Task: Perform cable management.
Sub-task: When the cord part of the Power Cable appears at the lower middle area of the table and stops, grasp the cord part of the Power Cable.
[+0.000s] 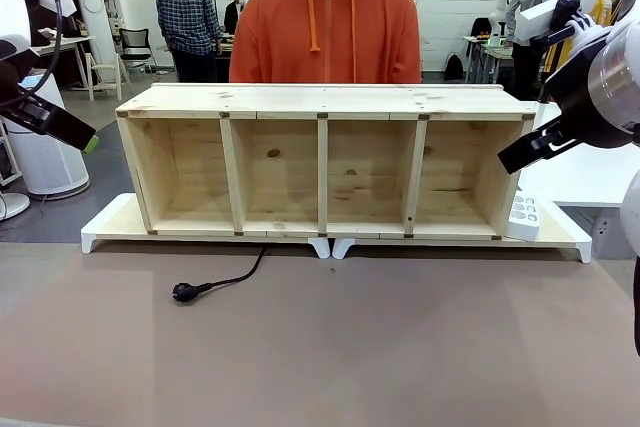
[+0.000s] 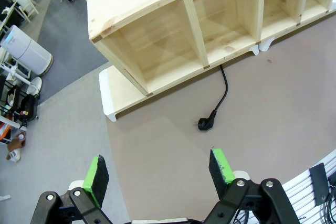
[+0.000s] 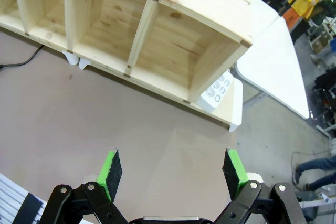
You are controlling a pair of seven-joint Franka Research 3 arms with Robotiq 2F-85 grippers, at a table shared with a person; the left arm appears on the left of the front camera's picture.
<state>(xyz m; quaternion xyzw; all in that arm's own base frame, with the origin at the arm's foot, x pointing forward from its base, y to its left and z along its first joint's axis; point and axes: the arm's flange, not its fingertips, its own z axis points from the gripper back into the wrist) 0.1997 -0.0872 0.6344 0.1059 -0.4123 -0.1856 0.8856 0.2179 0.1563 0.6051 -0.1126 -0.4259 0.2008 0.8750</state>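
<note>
The black cable [image 1: 238, 276] lies on the brown tabletop, its plug [image 1: 185, 292] at front left and its cord running back under the wooden shelf [image 1: 320, 100]. The left wrist view has the plug [image 2: 206, 123] below the shelf's left end. A white power strip [image 1: 522, 217] leans against the shelf's right end, and the right wrist view has the strip [image 3: 217, 90] there too. My left gripper [image 2: 160, 163] hangs open high above the table at the left [image 1: 88, 142], holding nothing. My right gripper [image 3: 173, 166] is open and held up at the right [image 1: 510, 160].
The four-compartment shelf stands on white risers [image 1: 110, 222] across the table's far side. A person in an orange hoodie [image 1: 325, 22] stands right behind it. A white side table [image 3: 273, 56] adjoins at the right. The brown tabletop [image 1: 400, 347] stretches in front.
</note>
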